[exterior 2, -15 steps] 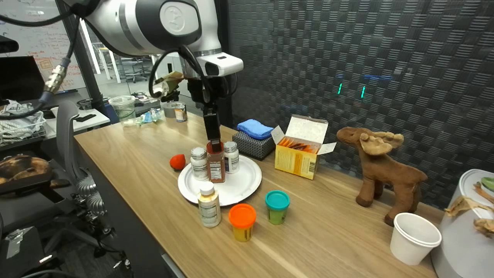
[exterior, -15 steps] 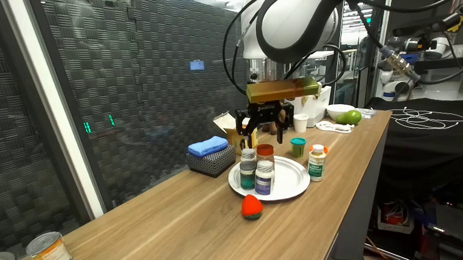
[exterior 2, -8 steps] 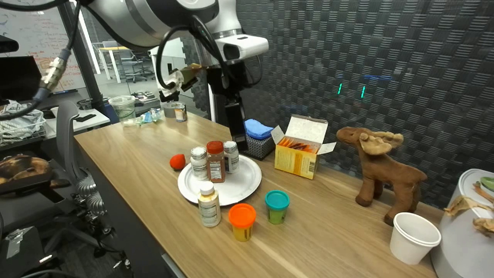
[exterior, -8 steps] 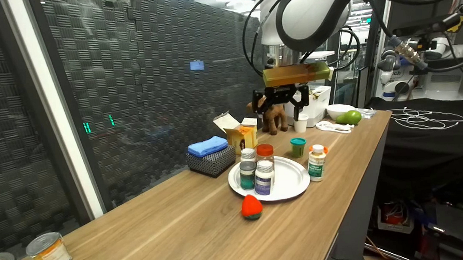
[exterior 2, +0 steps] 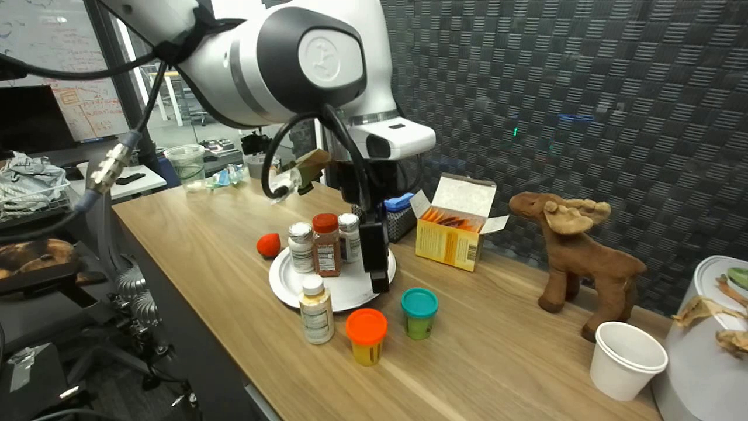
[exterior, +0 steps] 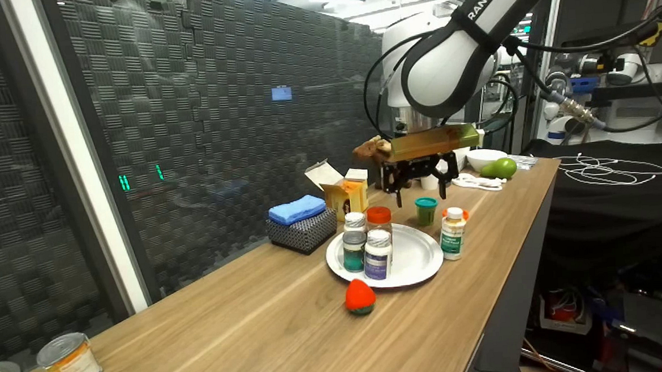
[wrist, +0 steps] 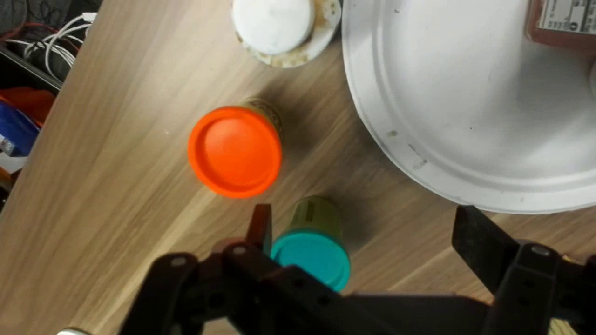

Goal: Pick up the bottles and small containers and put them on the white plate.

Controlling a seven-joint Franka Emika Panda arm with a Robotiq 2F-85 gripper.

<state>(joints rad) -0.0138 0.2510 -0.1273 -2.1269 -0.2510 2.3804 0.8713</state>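
In an exterior view, grouped upright toward the left side of the white plate [exterior: 417, 258]: a red-capped spice jar [exterior: 379, 217], a purple-labelled pill bottle [exterior: 377, 266], a grey-capped green bottle [exterior: 354, 255] and, partly hidden, a white-topped bottle [exterior: 354, 221]. Probably gathered so tightly to leave the bare right side for further containers. Off the plate in the same view, upright on the surface [exterior: 247, 326]: a green-labelled bottle [exterior: 452, 242] just beyond the right rim, and a teal-lidded tub [exterior: 426, 212] on the far side. Near the rim on the near side, a red strawberry-like piece [exterior: 360, 295].

Spread wide at the pincer [exterior: 420, 198], free of any load, with fingers [wrist: 484, 249] well apart and turned downward, presumably to straddle a lid from above. By closeness, best read as meant for the teal-lidded tub next. In the wrist view, between the fingers but overlapped by the left one: that same tub, ungripped. Farther off and to the left, mostly outside the spread: an orange-lidded tub [wrist: 235, 151]. Likely in need of a small shift left for centring before going down; otherwise at risk of setting a finger on the lid.
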